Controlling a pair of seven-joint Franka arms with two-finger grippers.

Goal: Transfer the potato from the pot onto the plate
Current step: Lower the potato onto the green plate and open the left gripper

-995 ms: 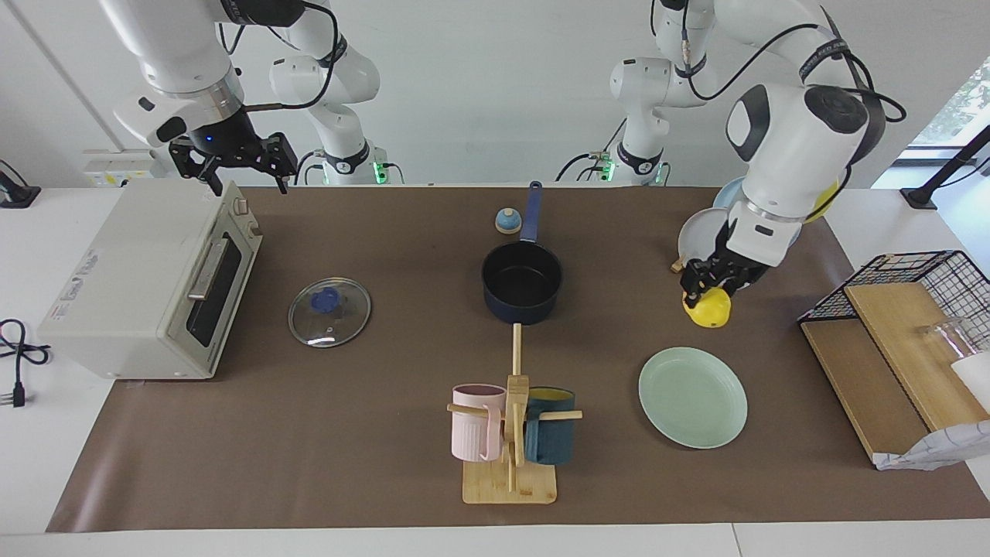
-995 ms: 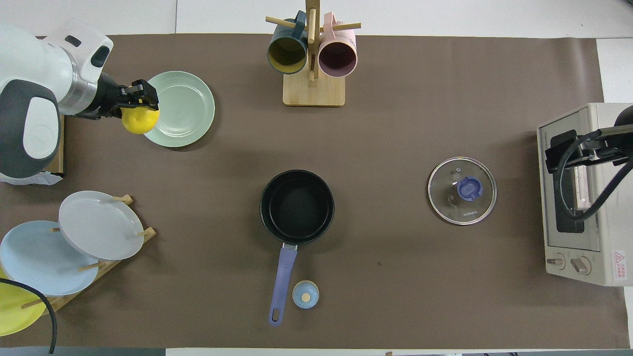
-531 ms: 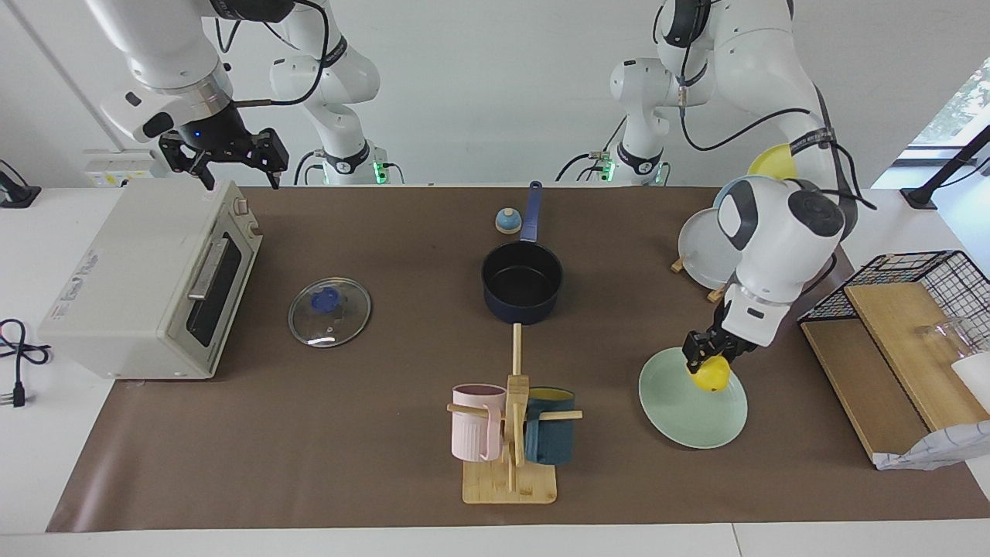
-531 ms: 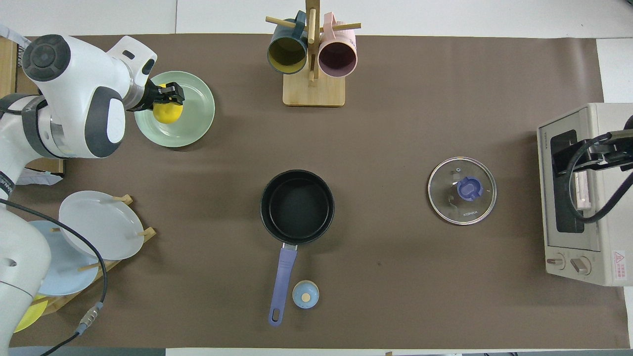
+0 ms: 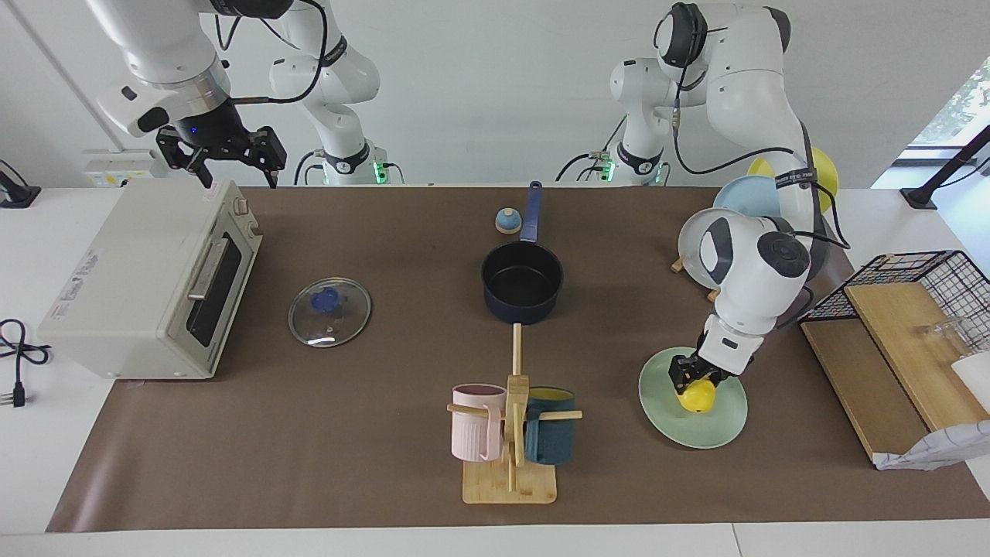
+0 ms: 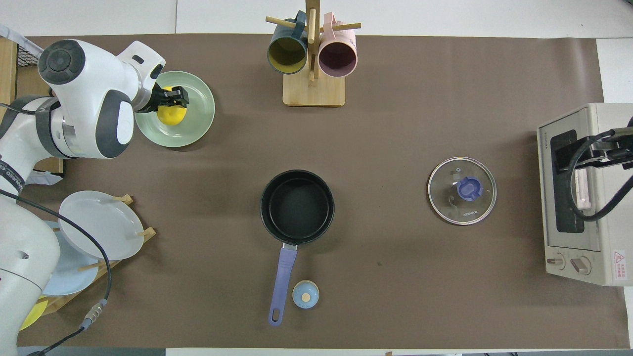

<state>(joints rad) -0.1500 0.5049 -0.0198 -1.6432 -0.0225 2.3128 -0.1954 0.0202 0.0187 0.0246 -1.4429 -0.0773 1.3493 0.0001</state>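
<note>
Now we've got the potato [image 5: 696,397] pinched in our left gripper [image 5: 691,379], low on the plate [image 5: 723,429], prob ready to let go; right gripper [image 5: 230,158] waits w/ fingers apart over the oven [image 5: 131,286].

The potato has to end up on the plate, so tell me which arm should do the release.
Left. The left gripper is shut on the potato, low over the plate. The right gripper waits over the toaster oven, at the table's other end.
</note>
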